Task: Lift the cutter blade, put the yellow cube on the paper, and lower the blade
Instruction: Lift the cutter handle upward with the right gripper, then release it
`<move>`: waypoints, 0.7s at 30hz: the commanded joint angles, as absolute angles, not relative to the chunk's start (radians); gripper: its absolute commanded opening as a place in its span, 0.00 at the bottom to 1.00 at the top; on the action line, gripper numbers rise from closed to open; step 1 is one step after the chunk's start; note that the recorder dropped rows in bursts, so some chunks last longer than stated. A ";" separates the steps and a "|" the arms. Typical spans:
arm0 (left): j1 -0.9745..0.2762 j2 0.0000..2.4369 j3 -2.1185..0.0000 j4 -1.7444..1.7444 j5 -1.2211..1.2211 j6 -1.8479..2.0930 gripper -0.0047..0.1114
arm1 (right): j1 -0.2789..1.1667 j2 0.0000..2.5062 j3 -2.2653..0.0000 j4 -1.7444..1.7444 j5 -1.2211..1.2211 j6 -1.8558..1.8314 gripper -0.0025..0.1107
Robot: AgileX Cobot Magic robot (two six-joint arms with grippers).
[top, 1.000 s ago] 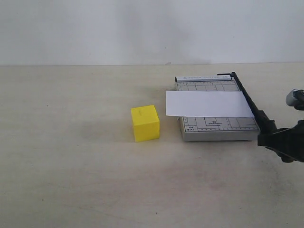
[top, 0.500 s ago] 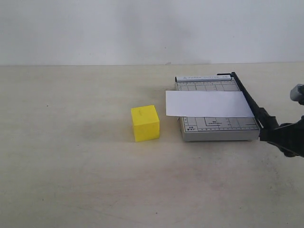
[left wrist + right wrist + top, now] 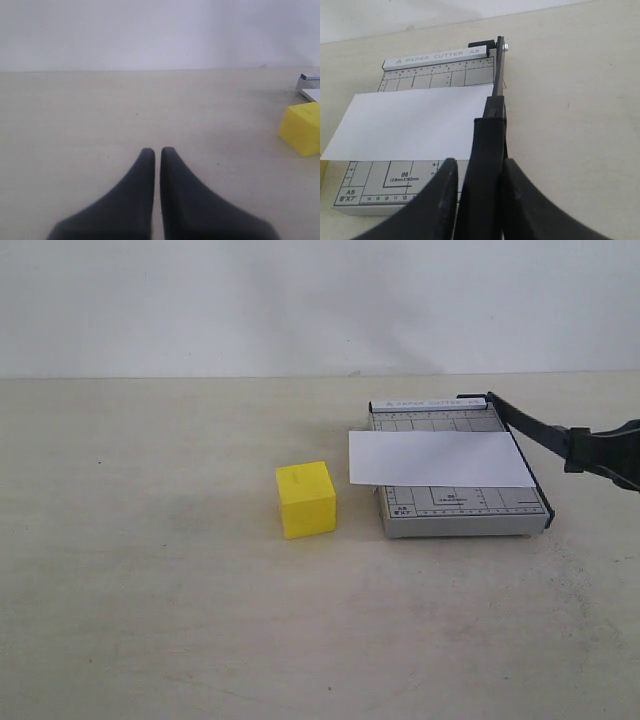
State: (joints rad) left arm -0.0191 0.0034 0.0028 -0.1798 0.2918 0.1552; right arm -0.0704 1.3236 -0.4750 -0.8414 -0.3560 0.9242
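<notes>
The right gripper (image 3: 481, 167) is clamped on the thick rounded handle of the long thin black cutter blade (image 3: 528, 423), one finger on each side. The blade is tilted up off the small grey gridded cutter base (image 3: 462, 512), hinged at the base's 1 o'clock corner, only partly raised I'd say. The plain white rectangular paper (image 3: 438, 458) lies loose across the base and overhangs its 9 o'clock edge. The bright yellow solid cube (image 3: 306, 499) sits on the pale beige tabletop (image 3: 150, 590) at 9 o'clock of the base, near but not touching. The left gripper (image 3: 157, 151) is nearly closed, a slim gap with nothing in it, apart from the cube. Risks: the rounded handle slips and the blade drops on the paper; the lift drags or tips the base, so the paper slides; the blade is left too low and the cube clips it going in; the left jaws don't open and shove the cube. Hidden: the right gripper is cut off at the exterior view's 3 o'clock edge, the handle covers the pad contact, the left arm is absent from the exterior view, the cube is cropped in the left wrist view, and the blade angle is hard to gauge.
</notes>
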 commanded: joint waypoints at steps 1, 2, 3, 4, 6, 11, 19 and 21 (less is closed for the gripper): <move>-0.021 0.000 0.000 -0.185 0.283 0.147 0.08 | -0.069 1.287 -0.492 -0.868 -0.563 0.888 0.02; -0.021 0.000 0.000 -0.185 0.283 0.147 0.08 | -0.069 1.287 -0.492 -0.866 -0.585 0.888 0.02; -0.021 0.000 0.000 -0.185 0.283 0.147 0.08 | -0.069 1.287 -0.492 -0.866 -0.614 0.888 0.02; -0.021 0.000 0.000 -0.185 0.283 0.147 0.08 | -0.069 1.287 -0.492 -0.866 -0.641 0.888 0.02; -0.021 0.000 0.000 -0.185 0.283 0.147 0.08 | -0.069 1.287 -0.492 -0.866 -0.670 0.888 0.02; -0.021 0.000 0.000 -0.185 0.283 0.147 0.08 | -0.069 1.287 -0.492 -0.866 -0.582 0.885 0.02; -0.021 0.000 0.000 -0.185 0.283 0.147 0.08 | -0.069 1.287 -0.492 -0.866 -0.413 0.828 0.02; -0.021 0.000 0.000 -0.185 0.283 0.147 0.08 | -0.069 1.287 -0.492 -0.866 -0.444 0.817 0.02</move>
